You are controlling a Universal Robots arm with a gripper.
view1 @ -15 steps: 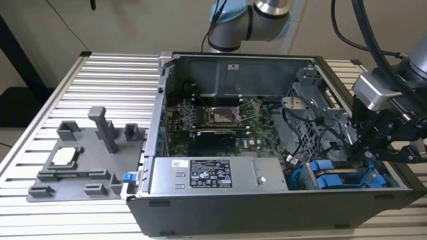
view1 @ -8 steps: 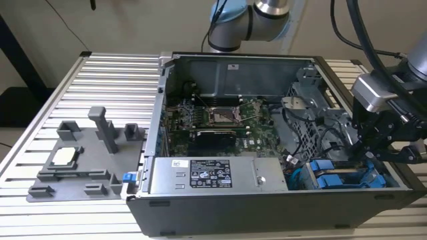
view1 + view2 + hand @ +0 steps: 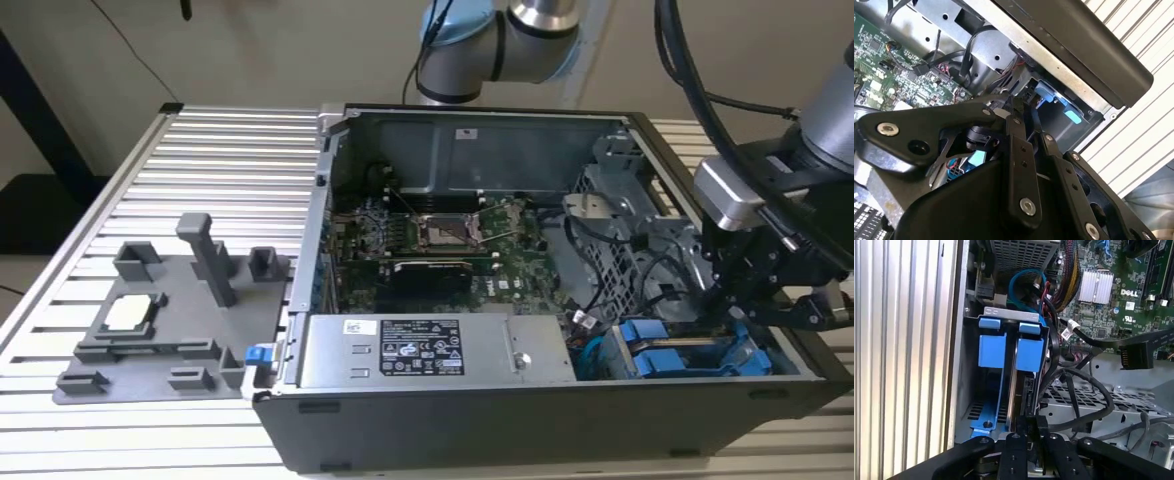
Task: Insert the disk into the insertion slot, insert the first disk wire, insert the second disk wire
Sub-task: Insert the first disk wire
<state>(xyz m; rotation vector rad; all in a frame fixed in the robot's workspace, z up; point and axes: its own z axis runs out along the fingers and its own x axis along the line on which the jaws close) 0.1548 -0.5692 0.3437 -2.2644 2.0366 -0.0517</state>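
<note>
Hand at drive bay, blue-framed disk inside

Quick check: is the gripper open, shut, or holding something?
Gripper: shut on what looks like a black wire connector, right at the end of the disk.

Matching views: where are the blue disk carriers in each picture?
Exterior view: blue disk carriers in a corner of the case, at the exterior view's right, beside the tool.
First wrist view: carriers upright, side by side, ahead of the tool, next to the case wall.
Second wrist view: a blue piece past the tool, in the case corner.
Shared landmark: the green motherboard.
</note>
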